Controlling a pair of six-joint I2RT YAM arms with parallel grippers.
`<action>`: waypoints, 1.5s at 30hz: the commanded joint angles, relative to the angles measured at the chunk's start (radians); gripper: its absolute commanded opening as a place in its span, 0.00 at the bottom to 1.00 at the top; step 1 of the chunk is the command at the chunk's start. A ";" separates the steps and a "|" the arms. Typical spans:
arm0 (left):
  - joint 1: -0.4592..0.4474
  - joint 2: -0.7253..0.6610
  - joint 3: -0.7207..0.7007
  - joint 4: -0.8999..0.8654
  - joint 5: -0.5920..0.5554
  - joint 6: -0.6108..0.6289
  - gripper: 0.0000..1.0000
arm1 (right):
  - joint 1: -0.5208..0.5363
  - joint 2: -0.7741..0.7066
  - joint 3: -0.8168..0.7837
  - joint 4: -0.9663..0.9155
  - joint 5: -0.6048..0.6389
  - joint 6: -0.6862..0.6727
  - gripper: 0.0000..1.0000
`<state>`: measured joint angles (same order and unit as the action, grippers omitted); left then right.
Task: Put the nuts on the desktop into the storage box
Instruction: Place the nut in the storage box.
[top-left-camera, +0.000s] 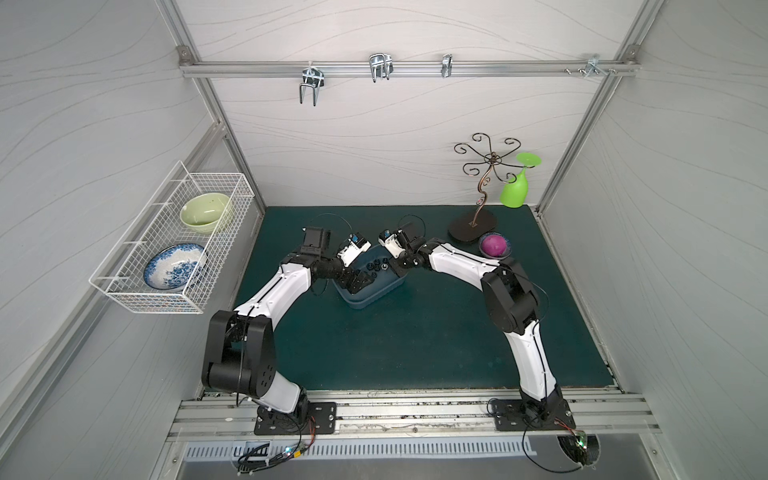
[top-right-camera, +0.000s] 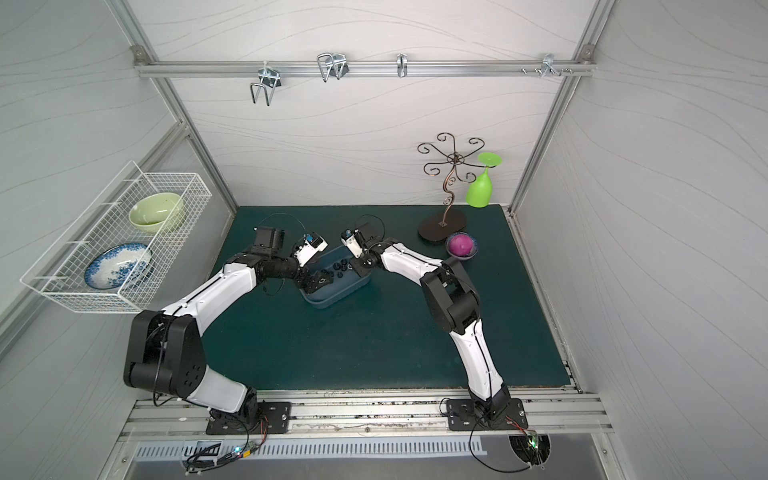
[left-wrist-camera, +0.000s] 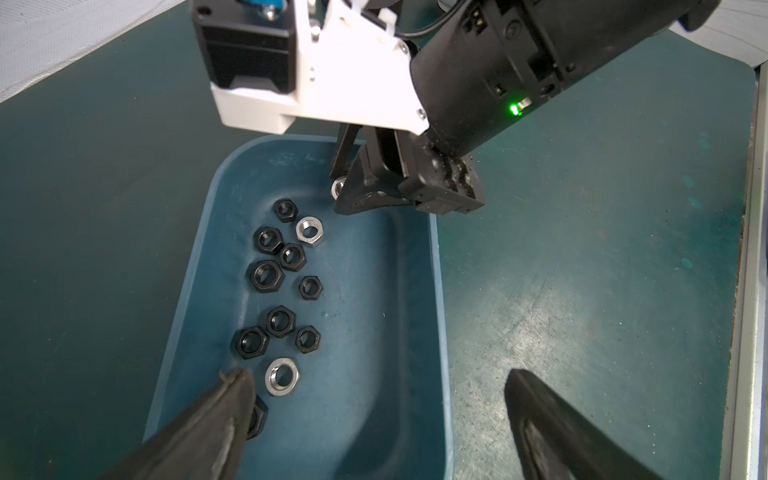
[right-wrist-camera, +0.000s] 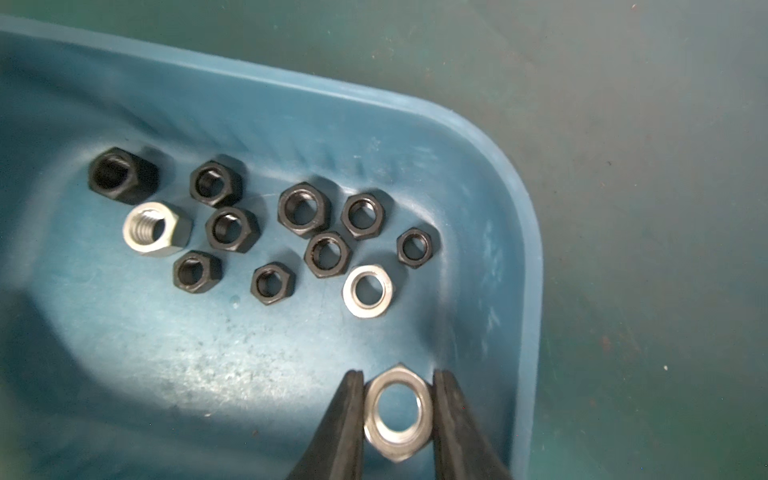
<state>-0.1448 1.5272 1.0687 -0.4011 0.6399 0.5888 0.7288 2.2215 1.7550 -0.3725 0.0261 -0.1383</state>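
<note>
The blue-grey storage box (top-left-camera: 365, 300) (top-right-camera: 328, 302) lies on the teal desktop (top-left-camera: 415, 340), between both arms. Several nuts (left-wrist-camera: 268, 274) (right-wrist-camera: 303, 210), mostly black and a few silver, lie on its floor. My right gripper (right-wrist-camera: 397, 374) (left-wrist-camera: 365, 195) is shut on a silver nut (right-wrist-camera: 397, 415), held flat between the fingertips just above the box, inside one corner near the rim (right-wrist-camera: 528, 232). My left gripper (left-wrist-camera: 376, 374) stands open and empty at the box's other end. One of its fingers is over the box floor and hides part of a black nut (left-wrist-camera: 258, 419). The other finger is over the desktop outside the rim (left-wrist-camera: 438, 291).
A small bowl with a magenta ball (top-left-camera: 494, 245) sits behind the right arm, beside a metal stand (top-left-camera: 473, 226) with a green glass (top-left-camera: 515, 191) hung on it. A white wire basket (top-left-camera: 174, 245) with two bowls hangs on the left wall.
</note>
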 joint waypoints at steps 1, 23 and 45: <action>0.004 0.002 0.017 0.029 0.010 -0.013 0.99 | 0.003 0.037 0.051 -0.076 0.027 0.008 0.22; 0.013 -0.004 0.006 0.031 0.009 -0.024 0.99 | 0.032 0.097 0.156 -0.198 0.120 -0.091 0.20; 0.022 -0.010 0.007 0.012 0.052 -0.011 0.99 | 0.026 0.160 0.225 -0.217 0.112 -0.089 0.21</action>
<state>-0.1307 1.5272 1.0687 -0.3935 0.6647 0.5713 0.7616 2.3543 1.9640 -0.5480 0.1230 -0.2184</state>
